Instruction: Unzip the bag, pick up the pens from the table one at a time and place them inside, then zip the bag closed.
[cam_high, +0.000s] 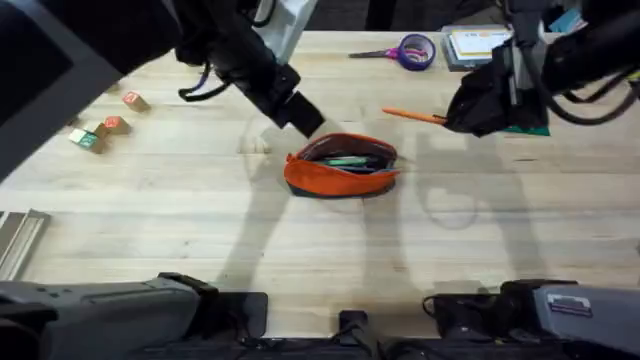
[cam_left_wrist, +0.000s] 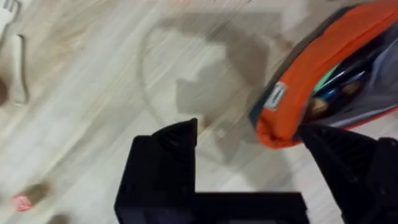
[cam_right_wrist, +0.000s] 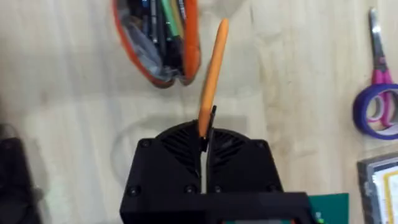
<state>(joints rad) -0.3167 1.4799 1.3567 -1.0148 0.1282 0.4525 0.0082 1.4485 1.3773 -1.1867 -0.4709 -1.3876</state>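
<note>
Light wooden table (cam_high: 180, 220), open orange bag (cam_high: 342, 168), purple scissors (cam_high: 400, 50) behind

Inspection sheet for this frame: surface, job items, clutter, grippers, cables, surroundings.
Surface: table, light wood planks.
Job's things: bag unzipped, green pen inside; orange pen held above the table.
Clutter: scissors and purple tape roll at far edge; small blocks far left; notepad.
Grippers: left gripper open at the bag's end; right gripper shut on the orange pen.
Cables: black cable on the left arm.
Surroundings: dark floor beyond the table's far edge.
</note>
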